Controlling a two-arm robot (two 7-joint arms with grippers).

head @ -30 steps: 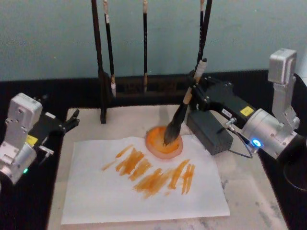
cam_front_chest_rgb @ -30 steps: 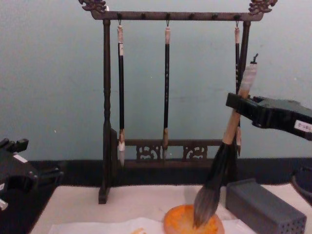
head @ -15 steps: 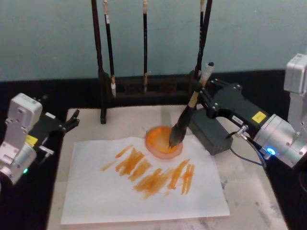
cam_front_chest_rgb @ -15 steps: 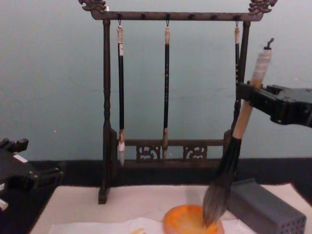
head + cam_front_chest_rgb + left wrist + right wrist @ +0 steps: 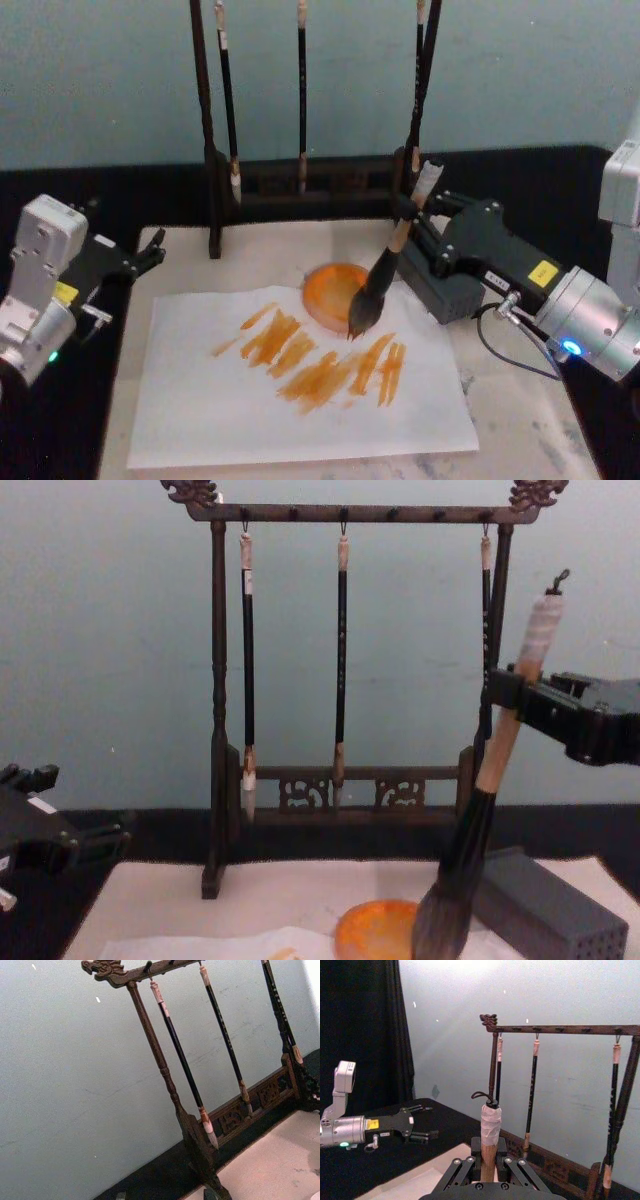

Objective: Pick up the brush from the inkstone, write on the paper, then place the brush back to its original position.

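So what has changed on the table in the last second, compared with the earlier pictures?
The right tool, shut on the brush throughout, drew back toward the robot and to its right. The bristles left the middle of the inkstone; their tip is now at its near right rim, by the paper. The orange strokes, the hanging brushes and the parked left tool stayed as they were.

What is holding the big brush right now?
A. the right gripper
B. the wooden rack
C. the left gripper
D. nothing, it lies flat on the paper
A: the right gripper is shut on the brush at its handle, holding it tilted; the left gripper sits empty off to the side.
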